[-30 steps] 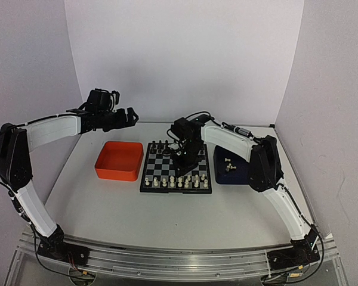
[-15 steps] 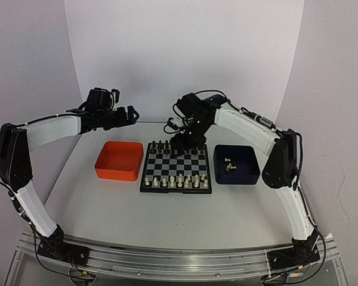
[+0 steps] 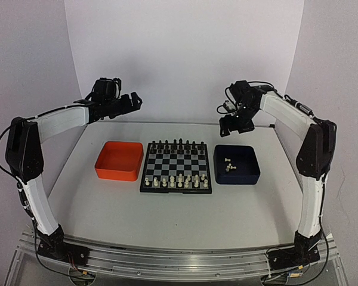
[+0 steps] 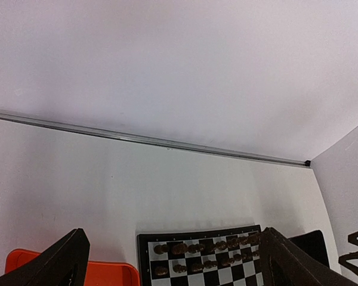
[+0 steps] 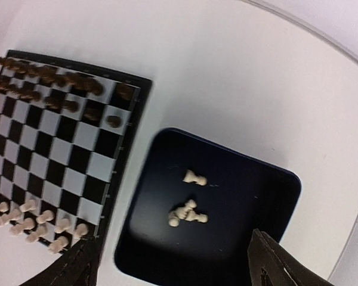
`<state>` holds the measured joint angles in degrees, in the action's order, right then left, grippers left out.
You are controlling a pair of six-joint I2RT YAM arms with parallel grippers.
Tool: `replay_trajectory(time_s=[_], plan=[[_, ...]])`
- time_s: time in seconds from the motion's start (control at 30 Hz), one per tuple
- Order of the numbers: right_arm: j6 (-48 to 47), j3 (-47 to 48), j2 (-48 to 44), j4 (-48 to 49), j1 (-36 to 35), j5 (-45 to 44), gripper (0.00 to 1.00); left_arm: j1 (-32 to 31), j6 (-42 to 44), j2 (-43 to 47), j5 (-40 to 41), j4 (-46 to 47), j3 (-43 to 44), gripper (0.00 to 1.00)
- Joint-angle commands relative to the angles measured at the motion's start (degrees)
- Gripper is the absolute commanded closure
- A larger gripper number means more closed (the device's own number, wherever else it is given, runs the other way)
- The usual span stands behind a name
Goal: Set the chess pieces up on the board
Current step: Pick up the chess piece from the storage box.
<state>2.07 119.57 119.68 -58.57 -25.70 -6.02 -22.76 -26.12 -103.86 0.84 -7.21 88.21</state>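
— Starting at the left, what does the left claw (image 3: 130, 102) show?
— It hangs high over the back of the desk (image 3: 167, 217), beyond the orange tray (image 3: 114, 173). Its wrist view has the two fingers far apart at the bottom corners, with nothing between them.
— And the tray beside the board (image 3: 176, 162)?
— The orange tray sits just left of the board, with a narrow gap between them.
— Where are the cream pieces (image 3: 178, 180)?
— Most stand on the board's two near rows, with some gaps in the lines. The black pieces (image 3: 176, 145) fill the far rows, and the middle squares are bare.
— Further right?
— The blue tray (image 3: 238, 179) lies just right of the board. A few more cream pieces lie inside it: a small cluster, and one a little apart. I cannot tell which kinds they are.
— And the right claw (image 3: 235, 126)?
— It is raised above the blue tray's far edge, spread wide and holding nothing.
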Motion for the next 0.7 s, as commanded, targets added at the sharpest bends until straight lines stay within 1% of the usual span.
replay_trajectory(time_s=[0.0,0.13,0.23,0.37,0.43,0.67], plan=[[3.9,-7.0,-2.9,-0.6,2.4,-3.1,0.18,0.4,-3.3,-3.6,2.9,-1.7,8.1,0.00],[3.2,-8.5,0.4,-0.8,3.3,-3.8,0.24,0.4,-2.9,-6.2,4.6,-1.6,11.4,0.00],[2.5,-6.6,3.5,-1.3,3.6,-2.1,0.30,0.4,-2.8,-9.6,4.7,-4.8,17.2,0.00],[2.1,-5.6,5.7,-1.5,3.6,3.1,0.44,0.4,-2.5,-12.4,4.7,-7.6,21.6,0.00],[2.2,-5.9,6.6,-2.0,3.6,5.0,0.48,0.4,-2.7,-12.8,4.8,-7.9,22.1,0.00],[1.7,-5.8,9.1,-3.7,3.6,6.9,0.58,0.5,-3.2,-13.0,5.1,-7.9,21.8,0.00]])
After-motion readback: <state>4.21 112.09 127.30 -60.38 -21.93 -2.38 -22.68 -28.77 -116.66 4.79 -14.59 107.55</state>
